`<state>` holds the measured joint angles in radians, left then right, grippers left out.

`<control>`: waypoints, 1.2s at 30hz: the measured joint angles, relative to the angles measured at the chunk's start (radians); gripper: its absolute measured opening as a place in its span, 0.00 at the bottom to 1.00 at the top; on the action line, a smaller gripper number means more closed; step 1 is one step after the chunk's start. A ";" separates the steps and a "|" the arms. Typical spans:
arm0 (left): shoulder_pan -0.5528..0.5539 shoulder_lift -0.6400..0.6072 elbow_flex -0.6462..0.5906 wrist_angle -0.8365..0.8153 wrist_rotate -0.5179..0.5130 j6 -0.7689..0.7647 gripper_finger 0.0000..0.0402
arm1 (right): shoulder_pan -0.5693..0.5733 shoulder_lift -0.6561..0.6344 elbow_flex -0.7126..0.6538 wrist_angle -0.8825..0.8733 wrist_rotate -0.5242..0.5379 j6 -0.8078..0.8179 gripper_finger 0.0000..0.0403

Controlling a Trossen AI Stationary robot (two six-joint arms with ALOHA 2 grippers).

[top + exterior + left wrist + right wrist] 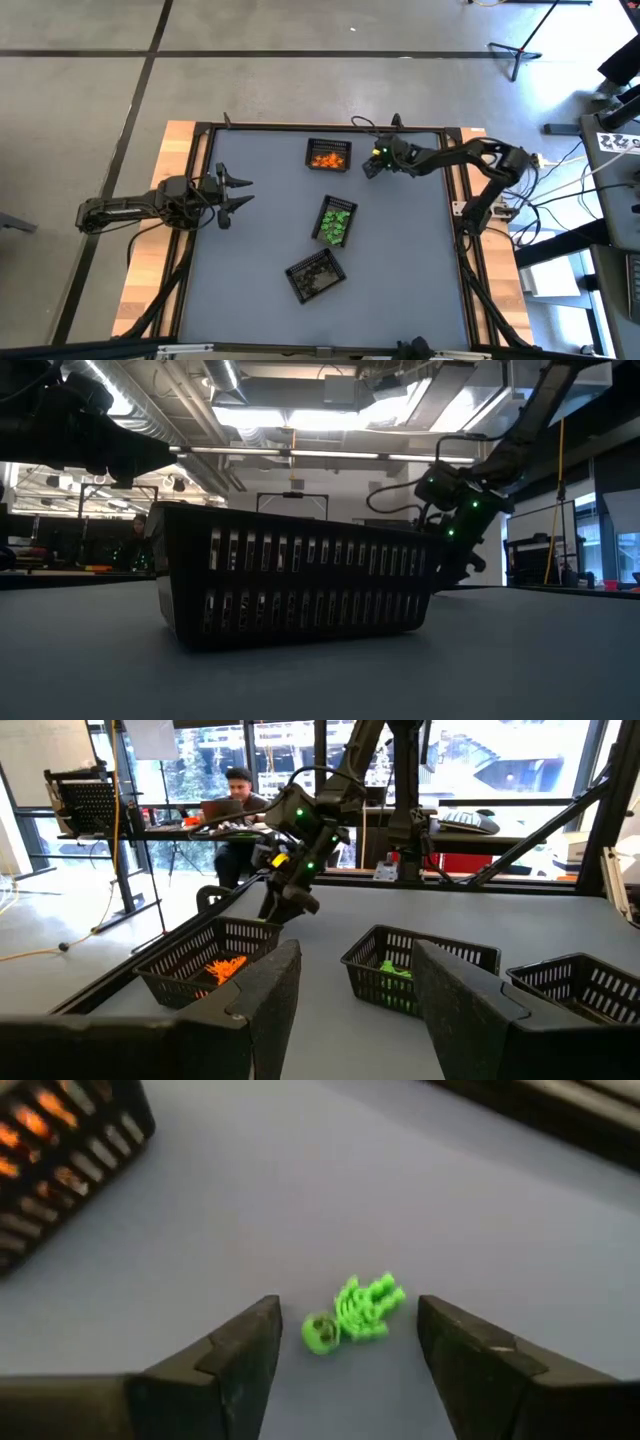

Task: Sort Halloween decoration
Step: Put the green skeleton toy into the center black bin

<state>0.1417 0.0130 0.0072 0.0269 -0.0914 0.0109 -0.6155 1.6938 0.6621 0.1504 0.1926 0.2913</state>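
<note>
A tiny green skeleton trinket of the Halloween decoration lies flat on the grey table. It is near the far right corner, to the right of the basket of orange trinkets. My right gripper slants down over it, open. One finger stands on either side of the trinket and neither touches it. A basket of green trinkets stands mid-table, and a basket of dark trinkets stands nearer the front. My left gripper waits open and level at the table's left edge.
The table's raised frame rail runs close behind my right arm. The three mesh baskets form a line from far to near down the table's middle. Bare grey surface lies to their right and left. A person sits at a desk beyond the table.
</note>
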 joint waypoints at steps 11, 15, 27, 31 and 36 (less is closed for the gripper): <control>0.000 0.000 0.000 0.004 -0.001 0.000 0.47 | 0.014 0.038 0.014 0.018 0.028 0.015 0.36; 0.000 0.000 0.000 0.004 -0.001 0.000 0.47 | 0.014 0.035 0.015 0.016 0.005 -0.011 0.16; 0.000 0.000 0.000 0.004 0.000 0.000 0.47 | 0.065 -0.132 0.009 -0.075 -0.097 -0.013 0.02; 0.000 0.000 0.000 0.004 0.000 0.000 0.47 | 0.122 -0.200 0.009 -0.083 -0.097 -0.023 0.02; 0.000 0.000 0.000 0.004 0.000 0.000 0.47 | 0.223 -0.266 0.009 -0.004 -0.214 -0.011 0.01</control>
<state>0.1417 0.0129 0.0071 0.0307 -0.0917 0.0109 -0.3926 1.4279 0.6708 0.1463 -0.0215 0.2805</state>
